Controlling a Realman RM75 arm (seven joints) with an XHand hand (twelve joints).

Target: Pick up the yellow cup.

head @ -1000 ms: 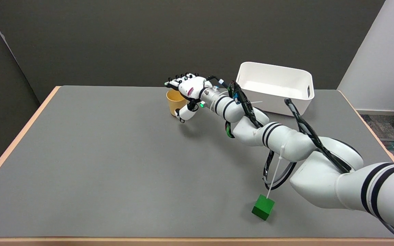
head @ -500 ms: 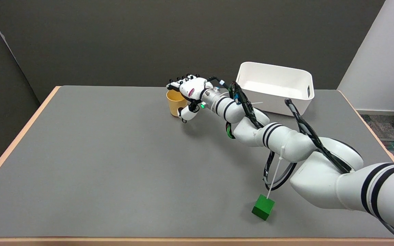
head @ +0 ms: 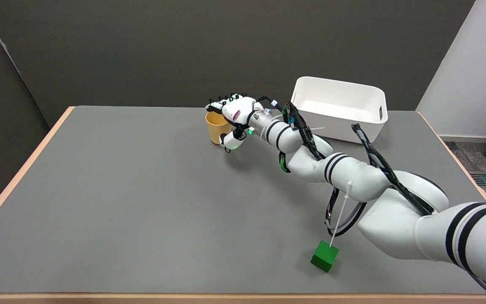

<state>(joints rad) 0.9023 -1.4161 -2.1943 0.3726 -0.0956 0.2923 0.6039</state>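
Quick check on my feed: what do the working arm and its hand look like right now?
The right arm is glossy white in rounded segments with paired black bands, black cables and a white zip tie strapped along it. The right hand is white with black finger parts; a green light glows at its wrist.

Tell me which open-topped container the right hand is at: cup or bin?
The yellow cup; the right hand is against its right side. The white bin sits farther right, untouched.

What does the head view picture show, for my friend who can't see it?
A white robot arm reaches across a grey table, its right hand around a yellow cup that stands at the far side. A white bin sits behind the arm, and a green cube lies near the front.
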